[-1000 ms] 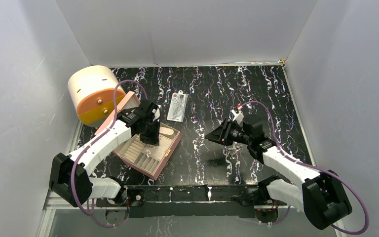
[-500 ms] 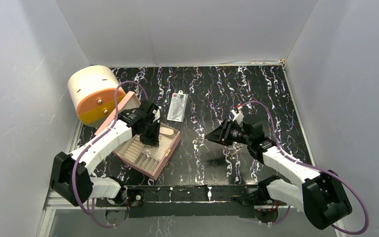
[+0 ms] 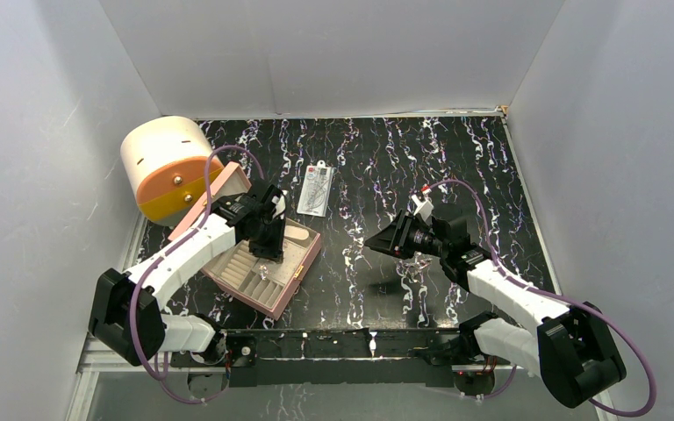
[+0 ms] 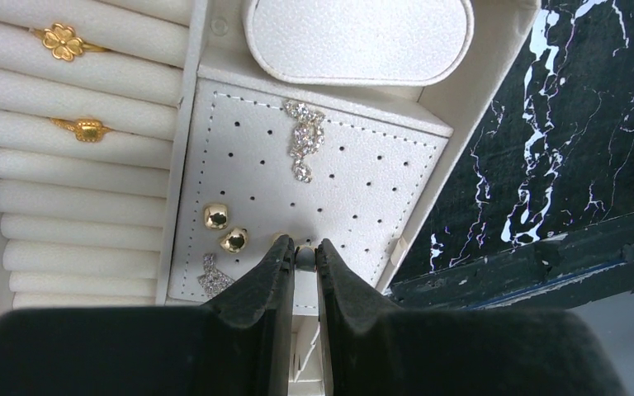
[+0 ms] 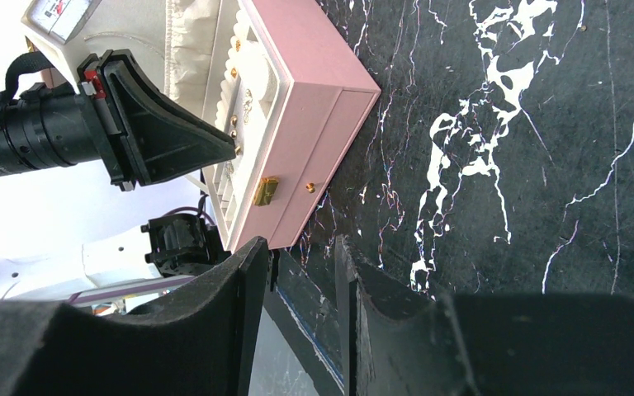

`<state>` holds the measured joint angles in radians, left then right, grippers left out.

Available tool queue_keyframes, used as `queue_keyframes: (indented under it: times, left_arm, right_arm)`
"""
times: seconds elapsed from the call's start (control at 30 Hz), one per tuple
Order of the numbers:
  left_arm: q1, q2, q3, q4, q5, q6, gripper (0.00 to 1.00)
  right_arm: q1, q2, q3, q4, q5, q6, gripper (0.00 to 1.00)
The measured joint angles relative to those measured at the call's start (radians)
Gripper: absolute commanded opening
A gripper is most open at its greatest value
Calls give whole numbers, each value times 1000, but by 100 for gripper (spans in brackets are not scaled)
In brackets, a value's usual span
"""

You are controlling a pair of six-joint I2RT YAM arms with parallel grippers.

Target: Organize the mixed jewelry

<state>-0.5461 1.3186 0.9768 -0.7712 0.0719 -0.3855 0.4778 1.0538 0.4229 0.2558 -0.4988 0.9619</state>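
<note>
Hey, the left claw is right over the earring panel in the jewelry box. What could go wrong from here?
1. The left claw pinches a tiny piece only at its very tips. It could slip out and bounce off the perforated panel.
2. The nearest gold stud sits close beside the claw's tips, so a sideways nudge might knock it loose.

**Arms, pair: poses and grips**

Left arm: reaches forward, wrist bent down. The left gripper points downward, jaws nearly closed, pinching a tiny stud at the tips.
Right arm: stretched leftward, held low. The right gripper has its jaws parted.
</note>
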Motion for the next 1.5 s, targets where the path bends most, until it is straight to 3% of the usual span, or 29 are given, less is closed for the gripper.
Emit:
queue_keyframes:
  times: [1.5]
  left_arm:
    - [0, 0, -5, 14, 24, 37, 8]
  right_arm:
    - [0, 20, 0, 1, -1, 2, 45]
